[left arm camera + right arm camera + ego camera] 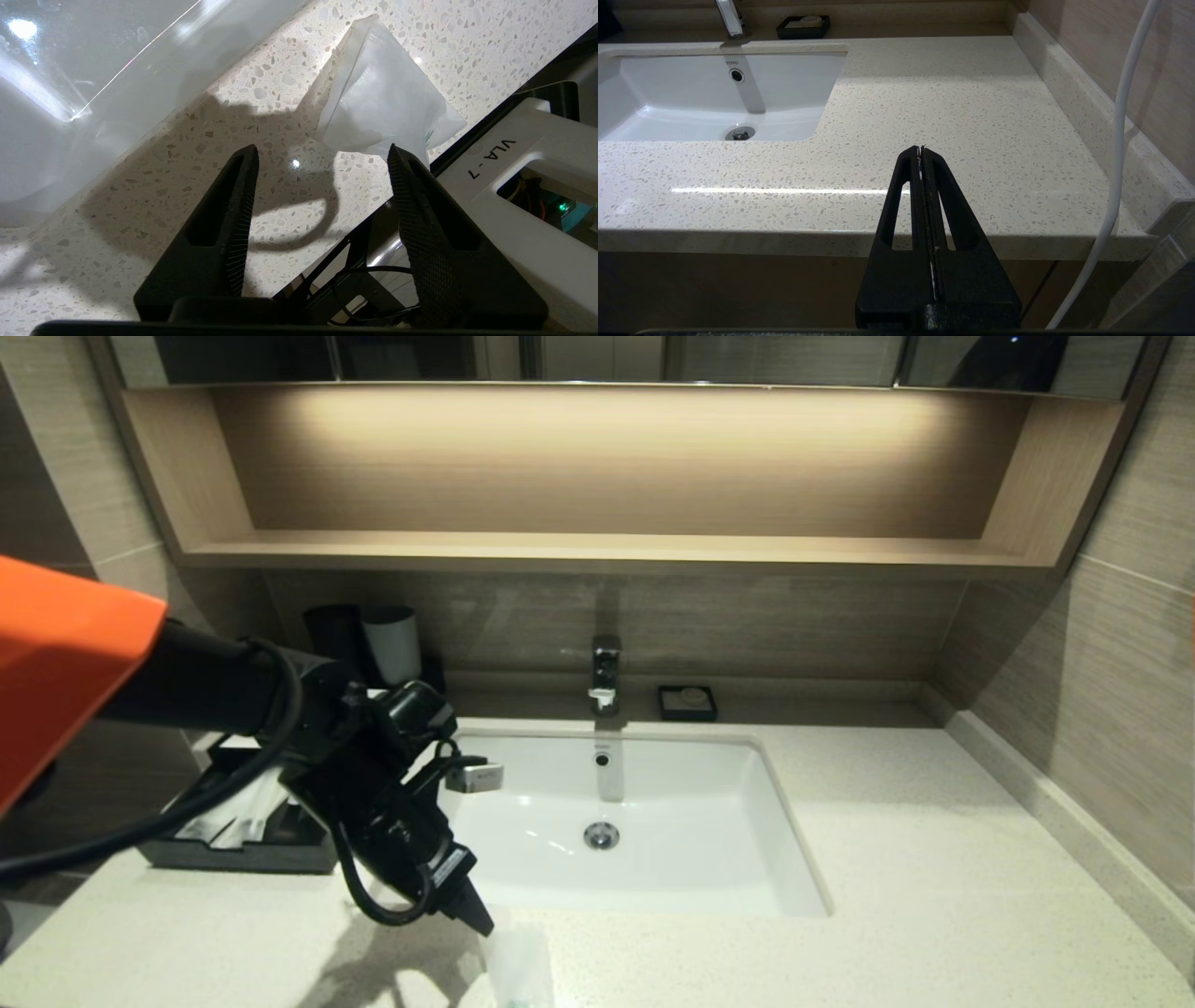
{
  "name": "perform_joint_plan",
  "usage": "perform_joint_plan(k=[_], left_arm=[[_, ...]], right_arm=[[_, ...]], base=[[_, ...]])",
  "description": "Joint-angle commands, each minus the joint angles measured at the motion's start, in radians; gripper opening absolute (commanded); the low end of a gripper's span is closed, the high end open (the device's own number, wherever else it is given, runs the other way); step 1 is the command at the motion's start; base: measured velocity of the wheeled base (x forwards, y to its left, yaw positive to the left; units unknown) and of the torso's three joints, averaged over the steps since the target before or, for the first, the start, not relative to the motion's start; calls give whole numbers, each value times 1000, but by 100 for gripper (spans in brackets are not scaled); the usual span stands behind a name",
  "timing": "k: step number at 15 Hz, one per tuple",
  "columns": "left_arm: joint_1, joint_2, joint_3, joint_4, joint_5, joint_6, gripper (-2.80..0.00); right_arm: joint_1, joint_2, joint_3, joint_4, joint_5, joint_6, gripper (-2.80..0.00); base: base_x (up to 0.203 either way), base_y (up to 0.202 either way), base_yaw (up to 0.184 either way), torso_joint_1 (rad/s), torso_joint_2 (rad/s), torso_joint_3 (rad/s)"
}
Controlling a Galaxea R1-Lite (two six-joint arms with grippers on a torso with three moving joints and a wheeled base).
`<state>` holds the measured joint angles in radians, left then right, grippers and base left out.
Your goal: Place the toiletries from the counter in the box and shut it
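One flat translucent sachet (520,966) lies on the cream speckled counter (934,896) at its front edge, in front of the sink. My left gripper (481,919) hangs just above and behind it, pointing down. In the left wrist view the left gripper (322,151) is open and empty, and the sachet (387,107) lies just past its fingertips, nearer one finger (420,210). The black box (238,854) stands at the counter's left, partly hidden by the arm, with clear-wrapped white items (238,807) showing inside. My right gripper (921,150) is shut and empty, before the counter's front right edge.
The white sink basin (747,859) sits mid-counter with a chrome faucet (605,672) behind. A black soap dish (687,702) stands by the back wall. A grey cup (392,644) stands behind the box. The robot's white body (514,154) lies below the counter edge.
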<state>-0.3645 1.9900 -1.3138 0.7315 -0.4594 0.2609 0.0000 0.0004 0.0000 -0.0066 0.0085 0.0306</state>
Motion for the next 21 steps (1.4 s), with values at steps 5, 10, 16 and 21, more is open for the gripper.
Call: perform_joint_plan(k=[5,10,16,21], left_arm=[[-1,39,-8,8,-29,67,0],[-12,57,-32,6,-39,70,0],[-28,67,-47,7,-47,70,0],[-50,69,-61,9,-47,70,0]], right_arm=[[0,1,0,-1,1,0,-280],[0,1,0,-1,1,0,-280],[0,1,0,-1,1,0,-280],[0,1,0,-1,1,0,-280]], base=[[0,0,0,0,0,0],[0,0,0,0,0,0],[0,0,0,0,0,0],[0,0,0,0,0,0]])
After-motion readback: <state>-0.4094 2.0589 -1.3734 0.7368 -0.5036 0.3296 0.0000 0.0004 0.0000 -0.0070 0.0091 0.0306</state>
